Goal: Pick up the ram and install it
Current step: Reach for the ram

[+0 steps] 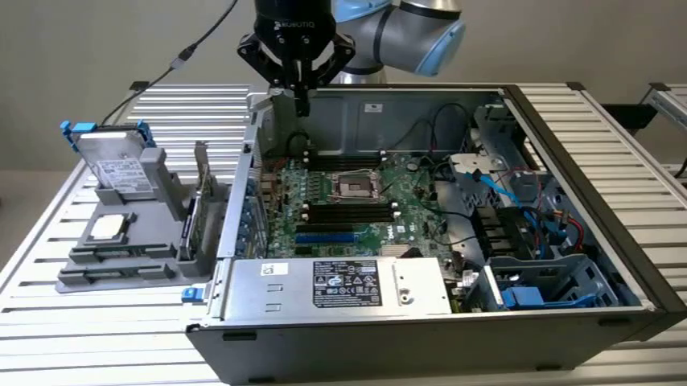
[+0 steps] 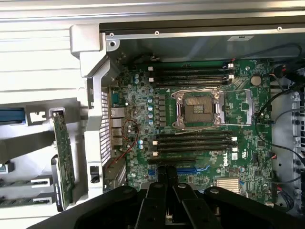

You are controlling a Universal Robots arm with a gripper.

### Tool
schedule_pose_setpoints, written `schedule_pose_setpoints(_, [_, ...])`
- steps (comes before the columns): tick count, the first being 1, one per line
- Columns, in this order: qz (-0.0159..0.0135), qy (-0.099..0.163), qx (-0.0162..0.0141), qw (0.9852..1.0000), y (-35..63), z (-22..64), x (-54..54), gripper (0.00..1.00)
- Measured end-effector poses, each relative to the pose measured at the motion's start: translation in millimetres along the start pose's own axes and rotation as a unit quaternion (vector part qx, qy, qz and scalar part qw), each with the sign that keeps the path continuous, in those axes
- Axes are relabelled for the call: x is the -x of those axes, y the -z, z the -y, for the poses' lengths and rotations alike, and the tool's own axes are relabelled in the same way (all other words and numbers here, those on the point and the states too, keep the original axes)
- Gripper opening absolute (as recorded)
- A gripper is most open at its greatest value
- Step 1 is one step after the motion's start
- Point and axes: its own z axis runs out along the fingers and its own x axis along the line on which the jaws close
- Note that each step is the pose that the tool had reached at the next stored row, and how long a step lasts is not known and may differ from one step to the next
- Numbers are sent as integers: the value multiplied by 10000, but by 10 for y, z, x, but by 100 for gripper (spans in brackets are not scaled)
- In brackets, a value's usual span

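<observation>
White Robotiq lettering sits on the black body of the hand (image 1: 304, 109) (small, but legible enough). Beneath the hand, the green motherboard (image 2: 143, 114) carries a white DELL logo (image 2: 228, 160). The power supply (image 1: 333, 285), at the side of the case (image 1: 429, 346) farthest from the hand, bears a black label (image 1: 346, 283) whose print is too small to read. The same goes for the white label on the hard drive (image 1: 116, 165).

The arm (image 1: 413, 28) comes in from above with grey links and blue joint caps. The hand points straight down over the case's rear corner and touches nothing. Its 2 fingers (image 2: 162, 181) are pressed together with nothing between them. Below and ahead of the fingertips lie the open processor socket (image 2: 198, 109) and the 2 banks of black memory slots (image 2: 190, 143) flanking it.

The long, narrow green board standing on edge in the grey holder (image 1: 118, 265) appears to be an expansion card. It is outside the case, lower than the hand and well apart from it, to the exterior view's left. The holder rests on the slatted tabletop (image 1: 64, 330).
</observation>
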Motion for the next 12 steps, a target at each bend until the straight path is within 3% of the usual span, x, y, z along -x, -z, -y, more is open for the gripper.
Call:
schedule_pose_setpoints(4, [-9, -1, -1, 10000, 1, 1, -18, 10])
schedule_pose_setpoints(12, [-10, 0, -1, 10000, 1, 27, -376, 10])
